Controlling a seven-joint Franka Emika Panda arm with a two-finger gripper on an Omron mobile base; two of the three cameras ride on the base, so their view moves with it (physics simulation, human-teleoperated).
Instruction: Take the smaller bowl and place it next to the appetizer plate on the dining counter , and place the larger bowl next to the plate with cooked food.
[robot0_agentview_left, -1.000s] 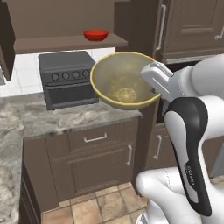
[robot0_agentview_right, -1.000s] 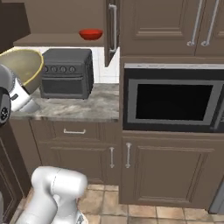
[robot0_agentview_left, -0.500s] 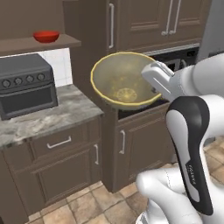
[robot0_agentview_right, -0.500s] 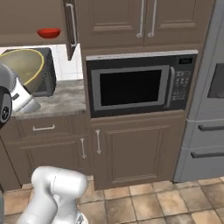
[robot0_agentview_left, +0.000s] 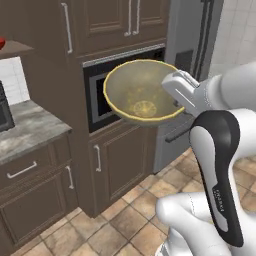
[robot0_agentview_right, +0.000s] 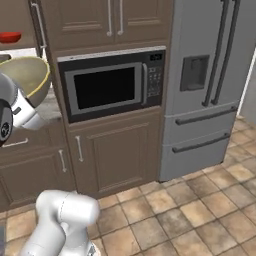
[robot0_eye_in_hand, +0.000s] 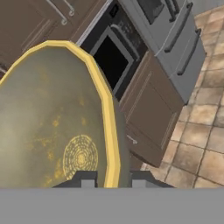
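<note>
Claw (robot0_eye_in_hand: 109, 180) clamped tight on the rim of the larger bowl (robot0_agentview_left: 137, 92), one dark finger inside the yellow-gold edge, one outside, as the hand view shows it! That bowl hangs in mid-air, carried out in front of the arm, well clear of any tabletop. From the left base view it tips its mouth toward the camera, with the yellow round motif plain at the bottom, and the claw bites the rim on the bowl's right side. Behind it sits the built-in microwave (robot0_agentview_right: 107, 86) in the dark brown cabinet wall, and the grey fridge (robot0_agentview_right: 207, 85) stands just to the right of that. In the right base view the bowl shows at the far left, level with the microwave. Up on the shelf at the upper left edge, the smaller bowl (robot0_agentview_right: 10, 37) glows red, well apart from the claw. Tiled floor (robot0_agentview_right: 190, 210) runs below.
</note>
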